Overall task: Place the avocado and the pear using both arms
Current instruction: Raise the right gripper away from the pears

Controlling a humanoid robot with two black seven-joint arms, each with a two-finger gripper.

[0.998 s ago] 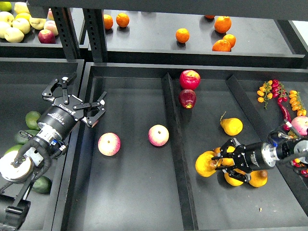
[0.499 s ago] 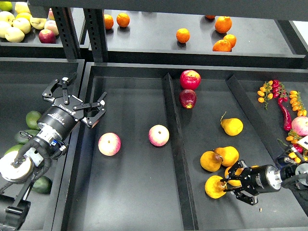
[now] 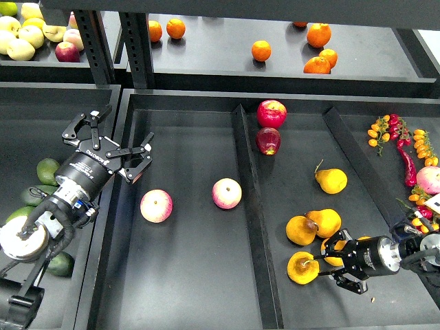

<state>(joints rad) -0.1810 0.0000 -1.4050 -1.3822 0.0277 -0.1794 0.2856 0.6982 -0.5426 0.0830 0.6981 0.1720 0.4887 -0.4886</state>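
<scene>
My right gripper (image 3: 328, 265) is low in the right compartment, its jaws spread. A pear (image 3: 302, 268), orange-yellow with a dark patch, lies on the tray floor just left of its fingertips and looks free of them. Other pears lie nearby (image 3: 301, 230) (image 3: 326, 221) (image 3: 331, 180), and one is partly hidden under the gripper. My left gripper (image 3: 139, 159) is open and empty, over the left rim of the middle tray. Green avocados (image 3: 47, 170) (image 3: 60, 263) lie in the left tray beside and under my left arm.
Two pink-yellow apples (image 3: 156, 205) (image 3: 227, 193) lie in the middle tray. Red apples (image 3: 271, 113) (image 3: 267, 140) sit beyond a raised divider (image 3: 249, 206). Oranges (image 3: 260, 50) are on the back shelf. Peppers and small tomatoes (image 3: 402, 141) lie far right.
My right gripper came down and right from the pear pile, bringing one pear with it. That pear now lies turned at the fingertips, dark patch showing. The left arm barely moved.
</scene>
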